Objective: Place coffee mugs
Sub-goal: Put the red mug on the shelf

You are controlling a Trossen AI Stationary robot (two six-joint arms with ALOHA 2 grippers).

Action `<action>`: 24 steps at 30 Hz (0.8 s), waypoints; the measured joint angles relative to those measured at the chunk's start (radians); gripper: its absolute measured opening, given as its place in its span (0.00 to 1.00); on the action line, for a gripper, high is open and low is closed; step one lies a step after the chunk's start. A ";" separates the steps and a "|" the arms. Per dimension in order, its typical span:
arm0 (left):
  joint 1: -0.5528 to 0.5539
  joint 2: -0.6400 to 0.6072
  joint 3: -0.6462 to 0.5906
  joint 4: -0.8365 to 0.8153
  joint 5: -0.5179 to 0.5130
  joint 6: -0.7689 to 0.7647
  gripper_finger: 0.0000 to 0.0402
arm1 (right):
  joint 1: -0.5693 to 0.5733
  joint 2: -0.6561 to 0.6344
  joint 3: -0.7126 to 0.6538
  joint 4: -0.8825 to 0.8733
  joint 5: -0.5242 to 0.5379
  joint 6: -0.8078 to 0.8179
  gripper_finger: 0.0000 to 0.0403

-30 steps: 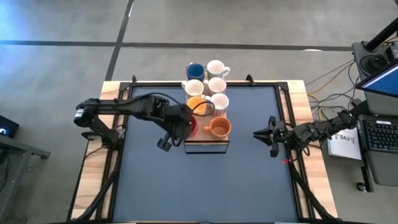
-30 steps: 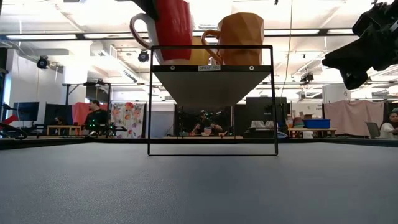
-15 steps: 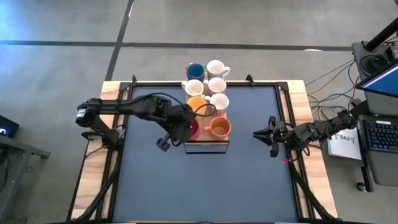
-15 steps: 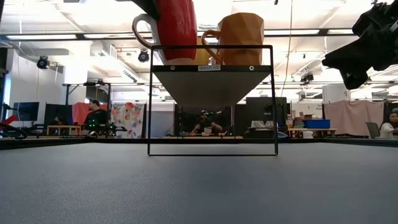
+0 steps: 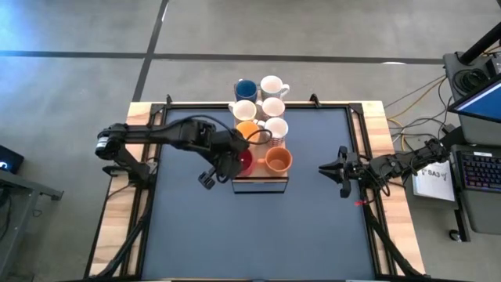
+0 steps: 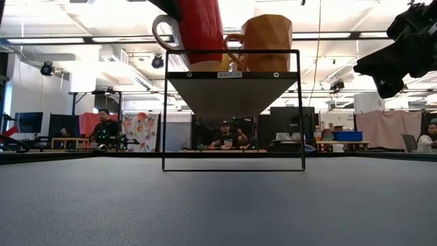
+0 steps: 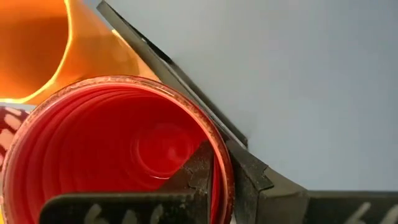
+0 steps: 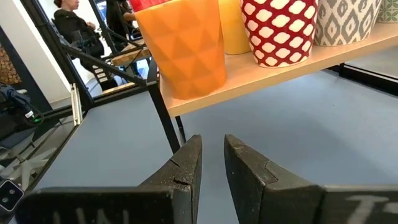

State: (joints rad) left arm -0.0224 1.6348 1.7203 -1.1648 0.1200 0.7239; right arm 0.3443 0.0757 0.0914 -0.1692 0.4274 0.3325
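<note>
red mug (image 6: 200, 31) shifted right, dark table (image 6: 218, 205), busy workshop behind

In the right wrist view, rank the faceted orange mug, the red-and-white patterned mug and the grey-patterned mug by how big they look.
1. The faceted orange mug looks largest, though it stands nearest the camera.
2. The red-and-white patterned mug.
3. The grey-patterned mug, cut off by the frame, so its place is unsure.

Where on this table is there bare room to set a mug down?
The dark mat is bare in front of the board and either side of it. The board is crowded with mugs; the left gripper holds the red mug.
</note>
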 joint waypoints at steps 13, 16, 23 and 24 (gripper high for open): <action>0.034 -0.001 -0.005 0.013 0.002 -0.048 0.04 | 0.000 0.000 0.000 0.000 0.000 0.000 0.14; 0.037 -0.001 -0.018 0.012 0.004 -0.054 0.04 | 0.000 0.000 0.000 0.000 0.000 0.000 0.14; 0.051 -0.001 -0.034 0.025 0.011 -0.064 0.04 | 0.000 0.000 0.000 0.000 0.000 0.000 0.14; 0.055 -0.001 -0.034 0.028 0.022 -0.065 0.04 | 0.000 0.000 0.000 0.000 0.000 0.000 0.14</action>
State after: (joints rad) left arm 0.0323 1.6337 1.6859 -1.1364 0.1418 0.6588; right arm 0.3442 0.0757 0.0914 -0.1692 0.4274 0.3325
